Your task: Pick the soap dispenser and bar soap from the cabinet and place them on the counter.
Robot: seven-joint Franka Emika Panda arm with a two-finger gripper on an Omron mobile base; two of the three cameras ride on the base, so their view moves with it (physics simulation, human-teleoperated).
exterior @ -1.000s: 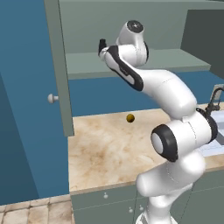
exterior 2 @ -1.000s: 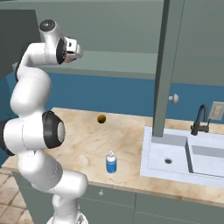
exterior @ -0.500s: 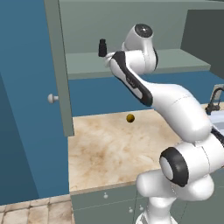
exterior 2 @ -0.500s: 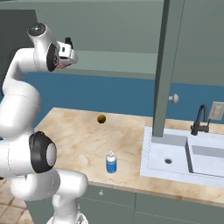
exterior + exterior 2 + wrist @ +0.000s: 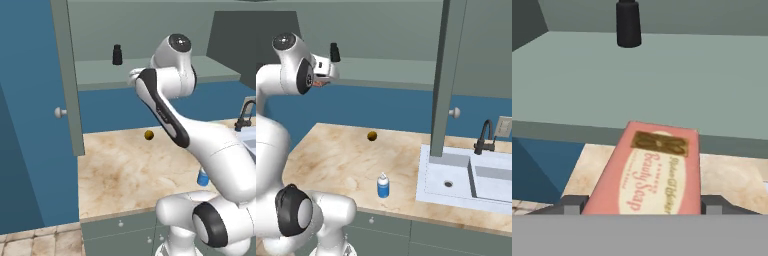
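My pincer (image 5: 320,80) clamped on bar soap (image 5: 649,170), held just outside front edge of cabinet (image 5: 62,75) shelf, high above tabletop (image 5: 341,160). Black bottle (image 5: 117,54) stands far back on shelf. Soap dispenser (image 5: 383,185) upright near tabletop's near edge, left of sink (image 5: 466,175). Dark-yellow ball (image 5: 372,135) further back.

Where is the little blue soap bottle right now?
The soap dispenser stands upright on the counter near its front edge, between the small dark-yellow ball and the sink in the right base view.
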